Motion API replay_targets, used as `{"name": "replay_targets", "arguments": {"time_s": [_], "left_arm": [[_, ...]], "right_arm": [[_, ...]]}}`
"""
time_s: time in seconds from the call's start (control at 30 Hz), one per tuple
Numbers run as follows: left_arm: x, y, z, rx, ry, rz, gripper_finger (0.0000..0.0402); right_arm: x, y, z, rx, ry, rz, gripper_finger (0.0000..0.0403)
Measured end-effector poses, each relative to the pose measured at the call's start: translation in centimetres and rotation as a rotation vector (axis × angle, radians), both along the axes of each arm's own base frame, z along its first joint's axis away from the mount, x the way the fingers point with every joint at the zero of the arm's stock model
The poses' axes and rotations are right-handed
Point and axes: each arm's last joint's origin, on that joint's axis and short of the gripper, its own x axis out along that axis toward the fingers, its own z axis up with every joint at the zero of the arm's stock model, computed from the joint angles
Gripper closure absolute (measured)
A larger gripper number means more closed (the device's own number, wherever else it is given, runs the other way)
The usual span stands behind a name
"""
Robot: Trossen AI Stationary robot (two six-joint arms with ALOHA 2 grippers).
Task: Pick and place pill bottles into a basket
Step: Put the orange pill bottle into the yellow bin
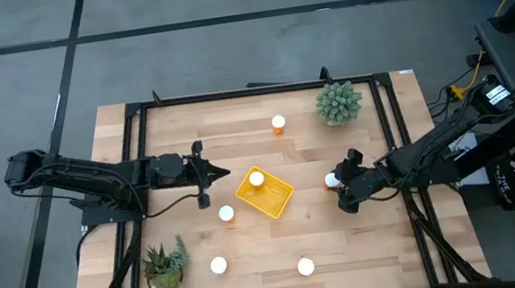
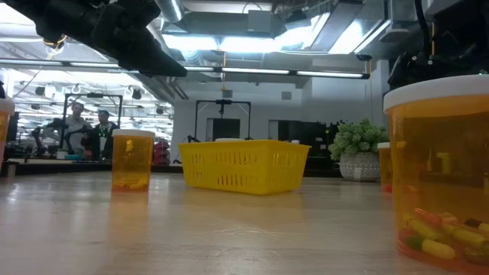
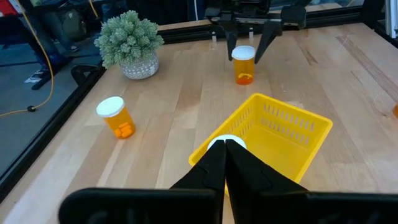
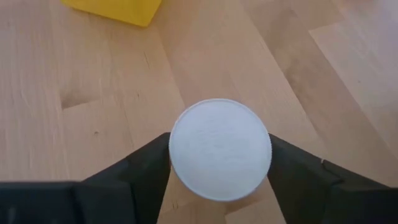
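Note:
The yellow basket (image 1: pixel 275 197) stands mid-table with one pill bottle (image 1: pixel 256 178) inside. My left gripper (image 1: pixel 225 175) hovers shut and empty just left of the basket; in the left wrist view its tips (image 3: pixel 225 152) stand before that bottle's white cap (image 3: pixel 227 141). My right gripper (image 1: pixel 340 185) is right of the basket, its fingers around an upright bottle (image 1: pixel 331 181). Other bottles stand on their bases at the far middle (image 1: pixel 278 122), near the basket's left corner (image 1: pixel 226 212) and toward the near edge (image 1: pixel 218 265) (image 1: pixel 305 267). My right gripper has the bottle between its two fingers (image 4: pixel 149 162), one on each side just under the white cap (image 4: pixel 221 149). The fingers come from above, pointing down. The bottle (image 3: pixel 243 65) is upright with its base on the table.
A potted plant (image 1: pixel 339 102) stands at the far right and another (image 1: pixel 165 266) at the near left. A black frame (image 1: pixel 260 90) runs around the tabletop. Bare wood lies between the basket and the near edge. People show in the room beyond (image 2: pixel 88 126).

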Motion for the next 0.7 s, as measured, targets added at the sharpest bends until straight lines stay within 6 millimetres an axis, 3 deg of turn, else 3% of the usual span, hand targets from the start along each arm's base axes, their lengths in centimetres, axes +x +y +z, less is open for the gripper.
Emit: {"name": "replay_targets", "arguments": {"time_s": [0.7], "left_arm": [[0.00,0.00,0.00,0.000,0.000,0.000,0.0394]], "right_arm": [[0.20,0.13,0.30,0.009,-0.027,0.030,0.0178]]}}
